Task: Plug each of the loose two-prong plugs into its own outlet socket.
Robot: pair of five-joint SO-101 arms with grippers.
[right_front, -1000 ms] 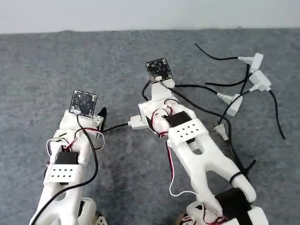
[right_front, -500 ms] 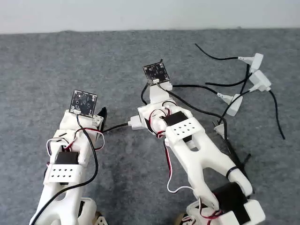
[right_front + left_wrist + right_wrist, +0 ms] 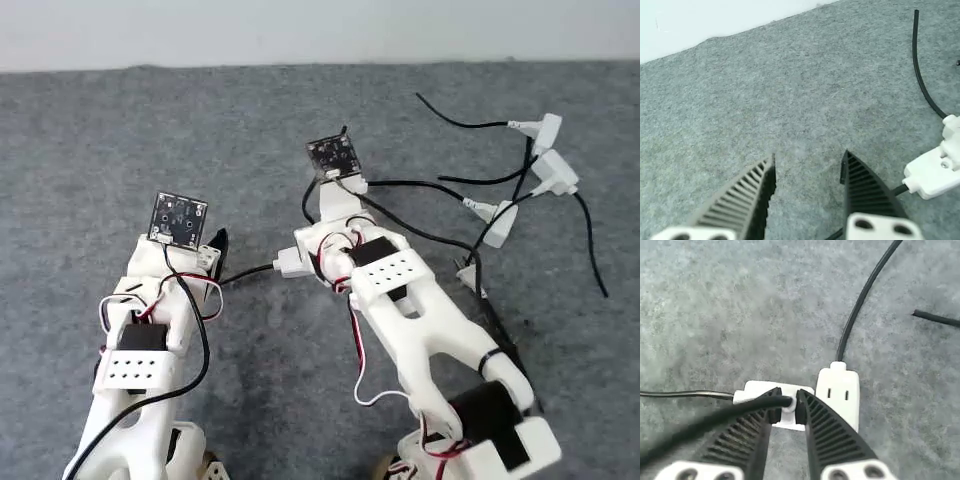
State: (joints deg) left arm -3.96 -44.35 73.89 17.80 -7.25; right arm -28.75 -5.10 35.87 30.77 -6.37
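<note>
Two-prong plug, where's it sitting? Overhead shot isn't helping me much tbh. (OP)

Up at a white socket on the grey worktop, between the two arms. The right end effector is clamped on its cable where it meets the white body, fingers nearly together with just the cable between them. Its black cable rises from the fingertips toward the right wrist camera. (reply)

And the socket? (OP)

The outlet socket lies flat just beside the plug, two slots facing up, its own black lead running away from it. (reply)

Left arm? (OP)

The left end effector hangs half open over the worktop, gripping nothing, close to the white socket's cable. Way off to the right there's a bunch of white connectors on black leads; plugs or sockets, can't really tell from up there. (reply)
</note>
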